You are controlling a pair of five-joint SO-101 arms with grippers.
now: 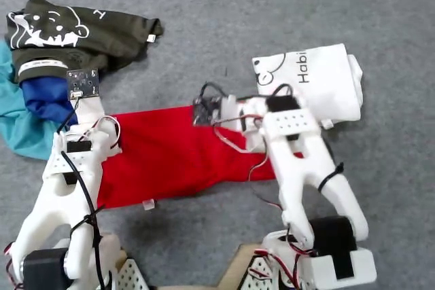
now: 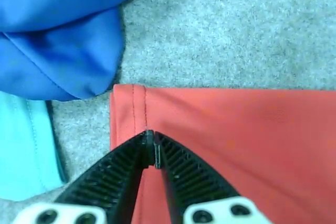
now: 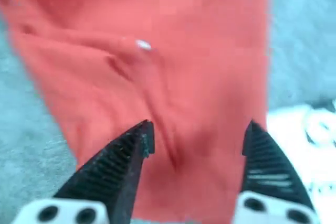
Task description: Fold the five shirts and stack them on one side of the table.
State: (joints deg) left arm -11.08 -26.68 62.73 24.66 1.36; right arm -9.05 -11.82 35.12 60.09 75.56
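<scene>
A red shirt (image 1: 177,154) lies spread flat across the middle of the grey table (image 1: 224,25). My left gripper (image 2: 152,148) is shut just above the red shirt's (image 2: 236,135) hemmed corner, at its left end (image 1: 92,110) in the high view. My right gripper (image 3: 197,140) hangs open over the red shirt's (image 3: 157,66) wrinkled other end, near its top edge (image 1: 204,110) in the high view. A folded white shirt (image 1: 312,83) lies at the right, its edge (image 3: 310,129) beside the right fingers.
A dark green printed shirt (image 1: 75,32) lies crumpled at the back left. A blue shirt (image 1: 44,96) (image 2: 58,40) and a teal shirt (image 1: 17,127) (image 2: 26,145) are bunched at the left edge, close to the left gripper. Bare table lies at the back middle.
</scene>
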